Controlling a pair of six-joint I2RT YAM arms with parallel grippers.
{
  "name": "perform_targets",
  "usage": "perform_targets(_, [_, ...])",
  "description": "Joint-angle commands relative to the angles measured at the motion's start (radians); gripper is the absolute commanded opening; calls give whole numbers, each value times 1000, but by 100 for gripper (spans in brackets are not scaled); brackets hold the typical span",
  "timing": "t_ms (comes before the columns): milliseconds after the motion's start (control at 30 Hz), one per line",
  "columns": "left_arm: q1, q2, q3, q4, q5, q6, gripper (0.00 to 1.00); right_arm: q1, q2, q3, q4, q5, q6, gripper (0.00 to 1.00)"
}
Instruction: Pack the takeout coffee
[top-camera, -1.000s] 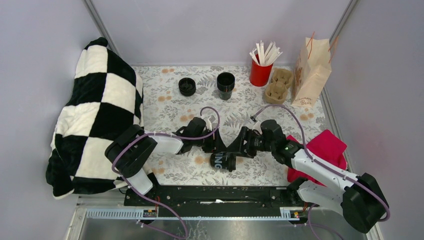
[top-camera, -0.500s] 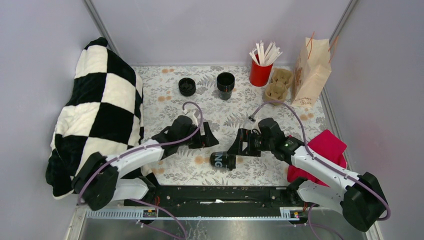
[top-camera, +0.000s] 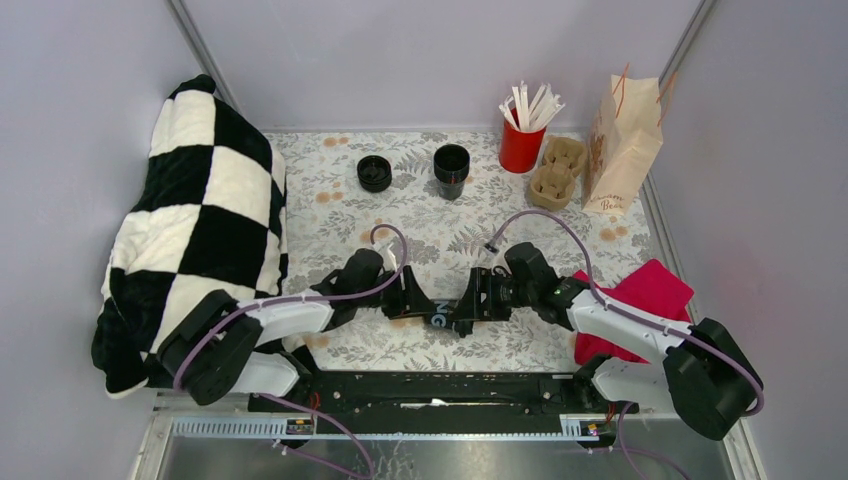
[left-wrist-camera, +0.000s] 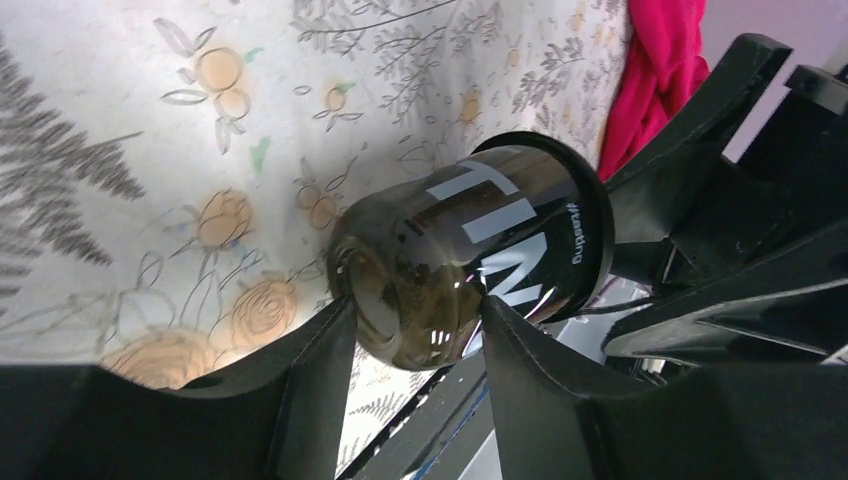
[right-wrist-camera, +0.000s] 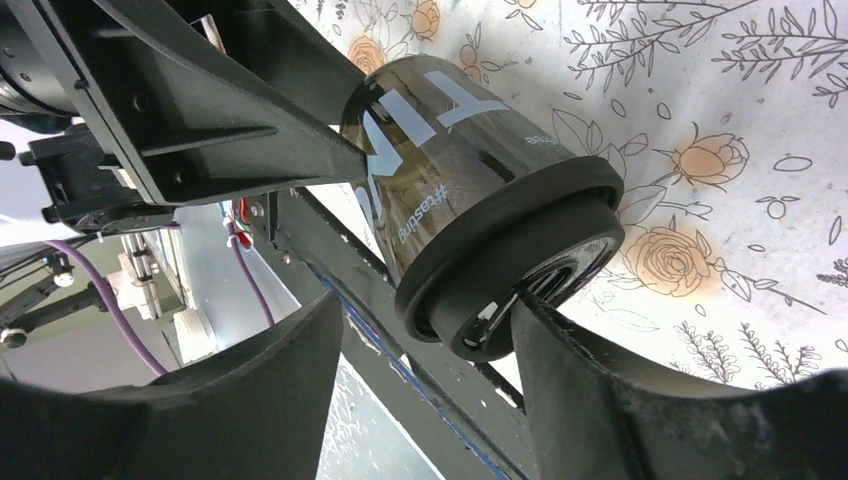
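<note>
The takeout coffee (top-camera: 440, 317), a black cup with white lettering and a black lid, lies on its side near the table's front edge, between my two grippers. My left gripper (top-camera: 418, 305) is closing on its base end (left-wrist-camera: 480, 240), with a finger at either side. My right gripper (top-camera: 466, 308) faces the lid end (right-wrist-camera: 500, 250). One of its fingers (right-wrist-camera: 590, 380) touches the lid's face, while the other finger (right-wrist-camera: 290, 370) stands apart from the rim. I cannot tell whether the cup rests on the table.
At the back stand an open black cup (top-camera: 451, 168), a low black cup (top-camera: 374, 173), a red cup of white sticks (top-camera: 521, 145), a brown pulp carrier (top-camera: 556, 170) and a paper bag (top-camera: 622, 145). A pink cloth (top-camera: 650, 295) lies right, a checkered blanket (top-camera: 190, 240) left.
Half a second ago the left gripper stood open and back from the cup lying on the table. It has since moved in, and is closing on the cup's base.
</note>
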Motion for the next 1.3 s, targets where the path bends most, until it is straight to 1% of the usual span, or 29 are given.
perform_targets(0, [-3,92,-31,201,40,-68,50,28,-1,85,34,7,8,66])
perform_targets(100, [-5,139,-36,296,48,-104,47,47,-23,126,16,28,20,63])
perform_targets(200, [-4,181,-16,327,47,-108,45,65,-23,171,2,59,17,63])
perform_targets(300, [-6,196,-11,348,45,-114,45,77,-1,209,-50,96,7,63])
perform_targets(500, [-5,186,12,272,8,-65,45,95,64,292,-114,167,-33,64])
perform_targets(667, [-3,140,28,185,-55,-12,45,107,111,326,-91,167,-36,64])
perform_targets(700, [1,130,40,150,-74,9,48,108,121,328,-94,174,-41,65])
perform_targets(733, [8,115,58,101,-97,37,52,108,128,333,-107,190,-49,66])
perform_targets(800, [29,60,95,-34,-150,102,64,107,126,342,-135,199,-82,69])
perform_targets(833, [41,16,112,-134,-190,137,71,108,122,339,-141,195,-96,71])
perform_targets(867, [54,-31,129,-188,-232,165,77,108,119,330,-140,183,-111,77])
perform_targets(900, [68,-85,147,-275,-268,186,83,107,121,316,-128,154,-124,83])
perform_targets(933, [80,-134,164,-391,-303,197,88,108,129,302,-115,117,-142,86])
perform_targets(1000, [85,-212,196,-564,-385,169,97,118,157,277,-83,35,-181,92])
perform_targets(1033, [87,-240,207,-646,-401,131,98,127,171,254,-55,4,-194,94])
perform_targets(1067, [87,-268,209,-708,-380,95,99,138,183,236,-20,-10,-198,96])
perform_targets(1167, [85,-360,155,-787,-243,13,98,161,229,219,55,-42,-200,97])
perform_targets(1267, [86,-462,120,-872,-186,-48,98,199,287,227,117,-69,-165,98])
